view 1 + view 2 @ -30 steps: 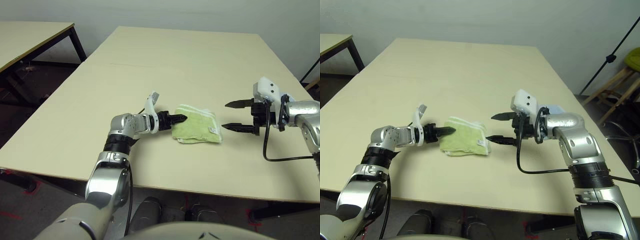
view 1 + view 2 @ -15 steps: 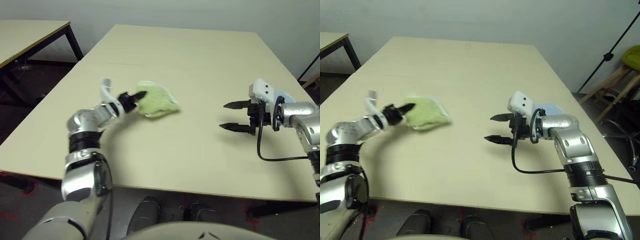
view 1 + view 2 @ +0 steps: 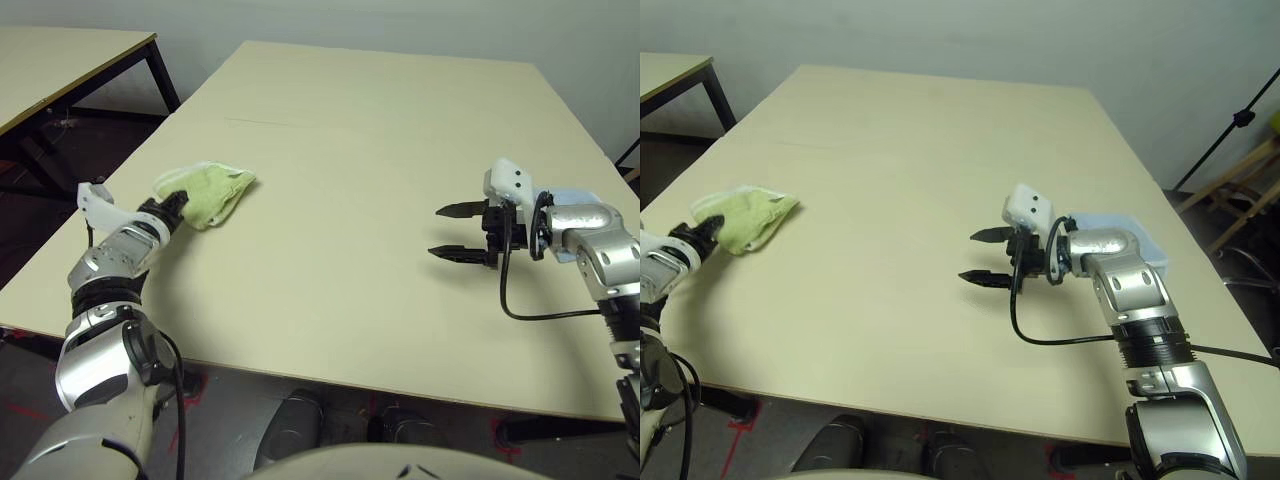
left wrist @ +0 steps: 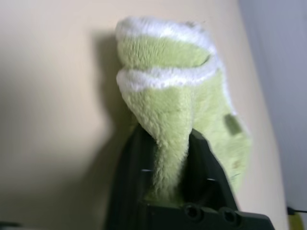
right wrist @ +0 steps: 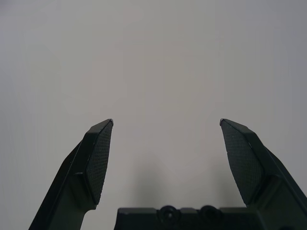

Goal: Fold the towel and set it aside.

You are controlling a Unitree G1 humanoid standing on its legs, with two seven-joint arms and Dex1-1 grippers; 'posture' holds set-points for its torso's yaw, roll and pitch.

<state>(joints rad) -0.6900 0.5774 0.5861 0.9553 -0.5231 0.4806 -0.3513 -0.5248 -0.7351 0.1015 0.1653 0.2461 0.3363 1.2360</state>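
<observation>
The left hand [image 3: 176, 201] sits at the desk's [image 3: 350, 150] left edge with its two black fingers [image 4: 129, 172] on either side of a fold of the green towel [image 3: 212, 190], which lies bunched just ahead of it. Well apart, the right hand [image 3: 447, 231] hovers with fingers spread wide, grasping nothing, a light blue cloth [image 3: 1118, 232] behind its arm.

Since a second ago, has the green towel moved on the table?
Yes. The towel has gone from mid-table, facing the right gripper, over to the table's left edge, with the left gripper around a fold of it.
</observation>
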